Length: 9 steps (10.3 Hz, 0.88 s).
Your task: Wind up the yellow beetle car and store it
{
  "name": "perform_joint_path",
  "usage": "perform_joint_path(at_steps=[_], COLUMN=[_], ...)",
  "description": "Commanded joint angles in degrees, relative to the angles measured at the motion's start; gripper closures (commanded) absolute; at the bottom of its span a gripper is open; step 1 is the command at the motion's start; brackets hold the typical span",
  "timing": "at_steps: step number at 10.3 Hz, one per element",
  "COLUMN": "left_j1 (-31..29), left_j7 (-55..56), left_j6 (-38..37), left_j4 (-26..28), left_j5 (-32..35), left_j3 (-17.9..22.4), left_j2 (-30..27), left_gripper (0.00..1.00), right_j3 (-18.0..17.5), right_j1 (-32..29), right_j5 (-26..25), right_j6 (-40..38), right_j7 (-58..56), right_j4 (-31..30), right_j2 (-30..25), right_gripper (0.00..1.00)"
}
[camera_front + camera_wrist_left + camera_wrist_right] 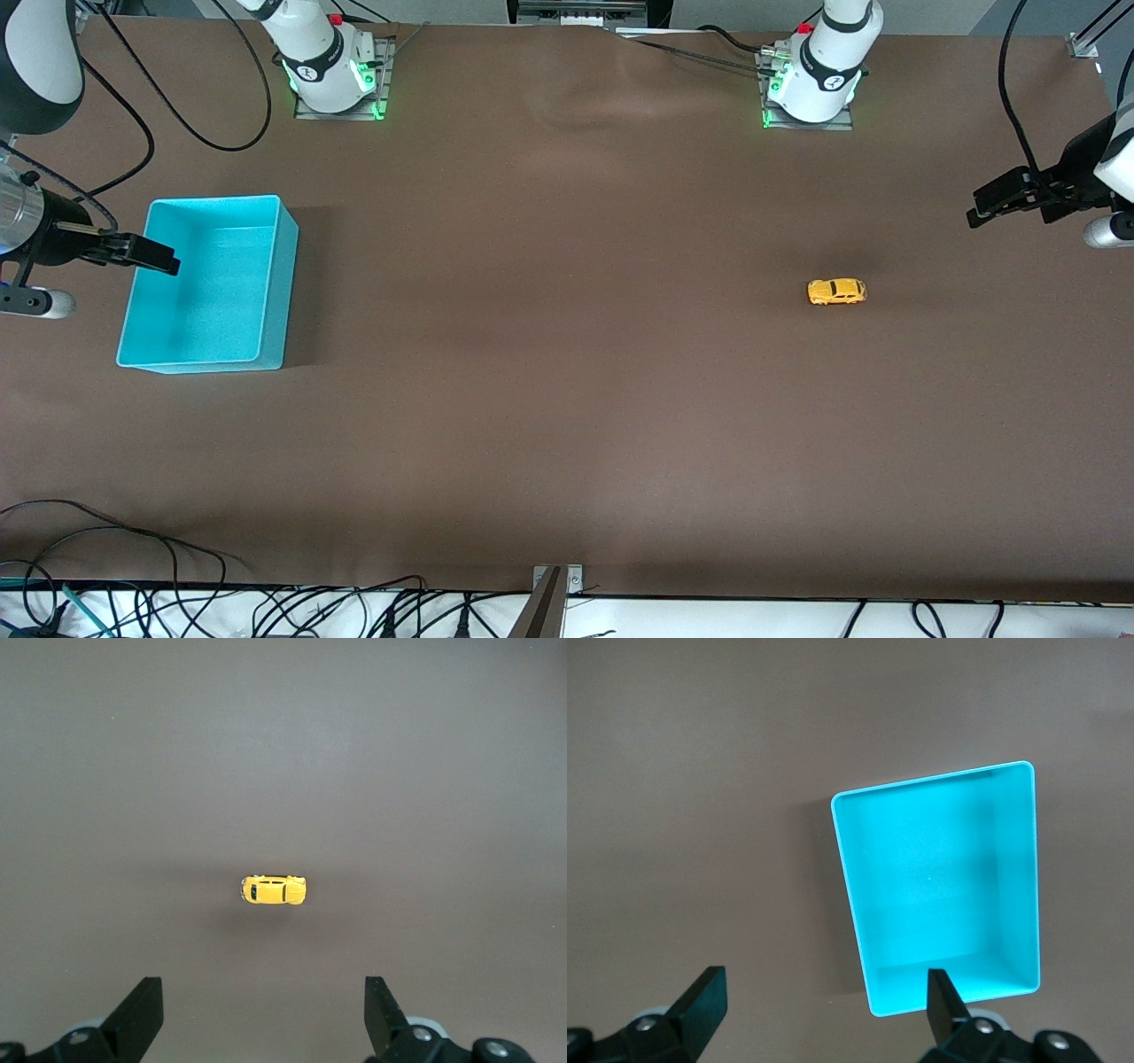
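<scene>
A: Scanning from nine o'clock in the front view: the right gripper (pixel 164 259) hangs spread and empty over the turquoise bin (pixel 275 292), which holds nothing.

B: And the yellow beetle car (pixel 836 291)?

A: On its wheels on the brown table (pixel 567 399), toward three o'clock, well apart from the bin. The left gripper (pixel 979 213) hovers spread near that end.

B: It's probably light, hard and slick; pinch it across the doors.
</scene>
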State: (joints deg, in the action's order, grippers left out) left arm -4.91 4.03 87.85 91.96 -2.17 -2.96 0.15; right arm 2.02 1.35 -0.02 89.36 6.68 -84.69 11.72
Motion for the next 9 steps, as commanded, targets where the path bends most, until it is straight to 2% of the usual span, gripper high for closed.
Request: perform_joint_path(at_steps=[1, 9], left_j1=[-0.3, 0.3], left_j7=[-1.2, -1.2], left_j6=[-1.2, -1.2], left_j4=[-2.0, -2.0], left_j5=[-0.2, 2.0], left_j3=[0.0, -0.2], left_j2=[0.9, 0.9], left_gripper=[0.00, 0.00], right_j3=[0.0, 0.0], right_j1=[-0.1, -0.1], right_j5=[0.7, 0.6], right_j6=[0.0, -0.1], right_j7=[0.0, -0.1], right_j4=[-0.2, -0.2], right_j2=[-0.2, -0.2], right_gripper=[0.00, 0.00])
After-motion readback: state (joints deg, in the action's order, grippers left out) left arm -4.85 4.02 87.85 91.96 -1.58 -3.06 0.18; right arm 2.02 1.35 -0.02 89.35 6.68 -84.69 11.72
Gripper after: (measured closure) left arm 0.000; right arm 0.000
